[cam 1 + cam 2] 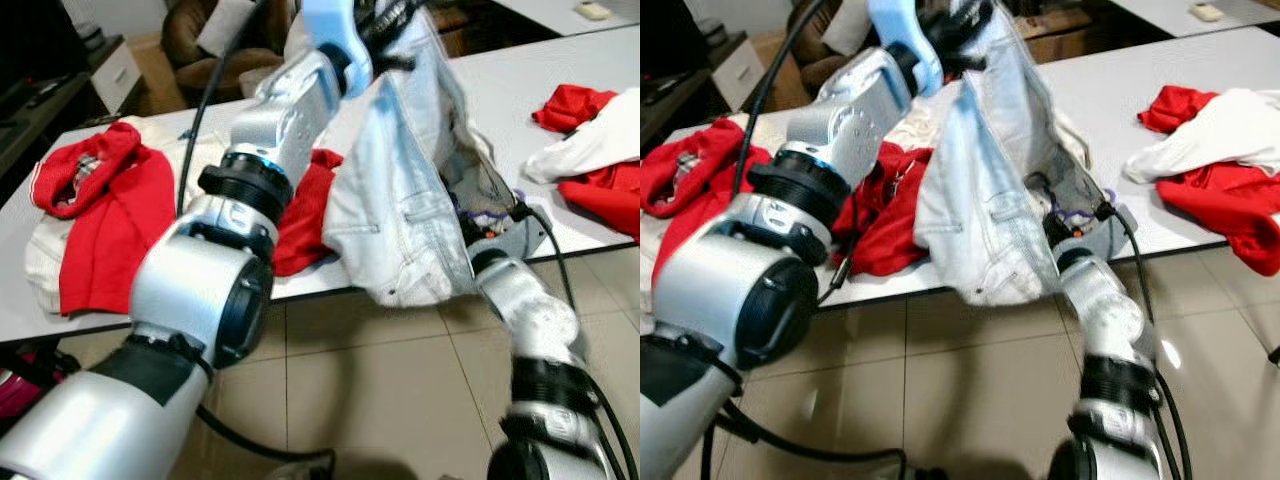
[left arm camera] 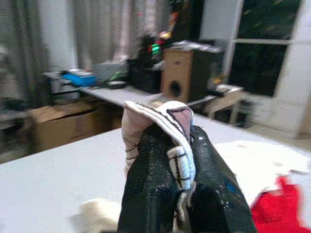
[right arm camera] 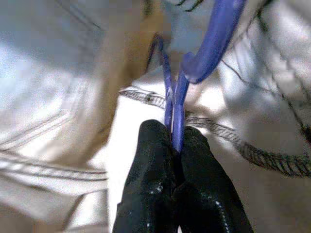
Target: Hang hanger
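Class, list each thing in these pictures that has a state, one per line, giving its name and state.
Light blue denim jacket: lifted, draping over the table edge.
Purple plastic hanger: inside the jacket, gripped.
Left tool: shut on jacket fabric.
Right tool: shut on hanger.
Red garments: crumpled on white table.

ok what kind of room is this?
Probably an office or lab used as a laundry-sorting test area: long white tables, clothes in heaps like the red garment, cardboard boxes and a speaker behind.

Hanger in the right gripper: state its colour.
The hanger is purple-blue, clearest in the right wrist view, pinched by the right gripper.
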Tool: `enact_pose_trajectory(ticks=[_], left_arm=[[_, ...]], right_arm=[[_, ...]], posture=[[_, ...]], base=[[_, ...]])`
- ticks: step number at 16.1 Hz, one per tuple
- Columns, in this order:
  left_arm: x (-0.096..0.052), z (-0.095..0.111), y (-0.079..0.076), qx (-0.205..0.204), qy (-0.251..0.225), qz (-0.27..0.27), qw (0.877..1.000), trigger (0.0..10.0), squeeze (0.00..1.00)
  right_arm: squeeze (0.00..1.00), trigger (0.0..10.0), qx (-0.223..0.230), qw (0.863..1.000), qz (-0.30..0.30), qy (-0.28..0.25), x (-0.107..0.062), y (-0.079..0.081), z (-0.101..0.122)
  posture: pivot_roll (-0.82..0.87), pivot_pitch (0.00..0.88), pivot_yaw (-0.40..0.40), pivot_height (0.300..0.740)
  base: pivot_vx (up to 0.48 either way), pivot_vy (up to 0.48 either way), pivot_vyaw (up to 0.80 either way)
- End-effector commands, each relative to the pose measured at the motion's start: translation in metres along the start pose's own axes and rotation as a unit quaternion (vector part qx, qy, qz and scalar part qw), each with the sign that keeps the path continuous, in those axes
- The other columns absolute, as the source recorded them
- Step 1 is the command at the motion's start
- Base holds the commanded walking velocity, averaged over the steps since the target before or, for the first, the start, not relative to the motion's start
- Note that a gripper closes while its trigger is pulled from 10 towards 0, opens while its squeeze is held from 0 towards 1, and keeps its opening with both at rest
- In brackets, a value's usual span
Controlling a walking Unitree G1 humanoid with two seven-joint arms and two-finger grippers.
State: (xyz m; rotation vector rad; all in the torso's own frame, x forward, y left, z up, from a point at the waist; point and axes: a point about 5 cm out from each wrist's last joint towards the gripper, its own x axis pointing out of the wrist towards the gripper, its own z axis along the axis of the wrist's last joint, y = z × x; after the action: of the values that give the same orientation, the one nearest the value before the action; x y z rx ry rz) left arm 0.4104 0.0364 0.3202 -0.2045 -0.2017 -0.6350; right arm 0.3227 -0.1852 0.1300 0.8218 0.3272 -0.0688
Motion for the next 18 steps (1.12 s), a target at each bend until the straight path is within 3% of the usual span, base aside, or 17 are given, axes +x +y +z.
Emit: enact_pose_trajectory(ticks=[1, 2, 5, 6, 7, 9, 10, 13, 15, 17, 18], left_arm=[[-0.012, -0.002, 0.03, 0.047, 0.01, 0.067, 0.997, 0.0, 0.0], [-0.02, -0.02, 0.041, 0.065, 0.044, 0.088, 0.993, 0.0, 0.0], [-0.032, -0.049, 0.052, 0.094, 0.095, 0.109, 0.985, 0.0, 0.0], [-0.043, -0.077, 0.055, 0.097, 0.136, 0.12, 0.979, 0.0, 0.0], [-0.049, -0.09, 0.057, 0.093, 0.155, 0.124, 0.976, 0.0, 0.0], [-0.063, -0.117, 0.057, 0.093, 0.196, 0.12, 0.969, 0.0, 0.0], [-0.078, -0.145, 0.054, 0.085, 0.235, 0.114, 0.962, 0.0, 0.0], [-0.095, -0.174, 0.047, 0.073, 0.271, 0.094, 0.955, 0.0, 0.0], [-0.112, -0.201, 0.037, 0.038, 0.296, 0.068, 0.952, 0.2, 0.0], [-0.119, -0.21, 0.031, 0.011, 0.297, 0.045, 0.954, 2.1, 0.0], [-0.121, -0.211, 0.029, -0.013, 0.282, 0.024, 0.959, 10.0, 0.0]], right_arm=[[0.0, 10.0, -0.007, 1.0, 0.017, 0.022, -0.017, 0.011, 0.001], [0.0, 10.0, -0.004, 0.999, 0.041, 0.012, -0.031, 0.022, 0.009], [0.0, 10.0, -0.001, 0.997, 0.077, 0.0, -0.052, 0.039, 0.018], [0.0, 10.0, -0.006, 0.993, 0.112, -0.025, -0.07, 0.059, 0.031], [0.0, 10.0, -0.007, 0.991, 0.124, -0.04, -0.077, 0.069, 0.039], [0.0, 10.0, -0.007, 0.985, 0.157, -0.07, -0.087, 0.088, 0.056], [0.0, 10.0, -0.011, 0.979, 0.182, -0.094, -0.095, 0.103, 0.072], [0.0, 10.0, -0.021, 0.975, 0.196, -0.105, -0.101, 0.114, 0.087], [0.0, 10.0, -0.032, 0.972, 0.204, -0.11, -0.101, 0.123, 0.101], [0.0, 10.0, -0.038, 0.973, 0.203, -0.106, -0.096, 0.127, 0.107], [0.0, 10.0, -0.045, 0.975, 0.195, -0.095, -0.089, 0.127, 0.108]], posture=[[-0.12, 0.0, 0.206, 0.74], [-0.12, 0.0, 0.206, 0.74], [-0.14, 0.0, 0.214, 0.74], [-0.15, 0.0, 0.223, 0.74], [-0.16, 0.0, 0.229, 0.74], [-0.17, 0.0, 0.238, 0.74], [-0.18, 0.0, 0.24, 0.74], [-0.19, 0.0, 0.231, 0.74], [-0.2, 0.0, 0.213, 0.74], [-0.19, 0.0, 0.199, 0.74], [-0.18, 0.0, 0.176, 0.74]], base=[[0.0, 0.0, 0.0], [0.0, 0.0, 0.0], [0.0, 0.0, 0.0], [0.0, 0.0, 0.0], [0.0, 0.0, 0.0], [0.0, 0.0, 0.0], [0.0, 0.0, 0.0], [0.0, 0.0, 0.0], [0.0, 0.0, 0.0], [0.0, 0.0, 0.0], [0.0, 0.0, 0.0]])
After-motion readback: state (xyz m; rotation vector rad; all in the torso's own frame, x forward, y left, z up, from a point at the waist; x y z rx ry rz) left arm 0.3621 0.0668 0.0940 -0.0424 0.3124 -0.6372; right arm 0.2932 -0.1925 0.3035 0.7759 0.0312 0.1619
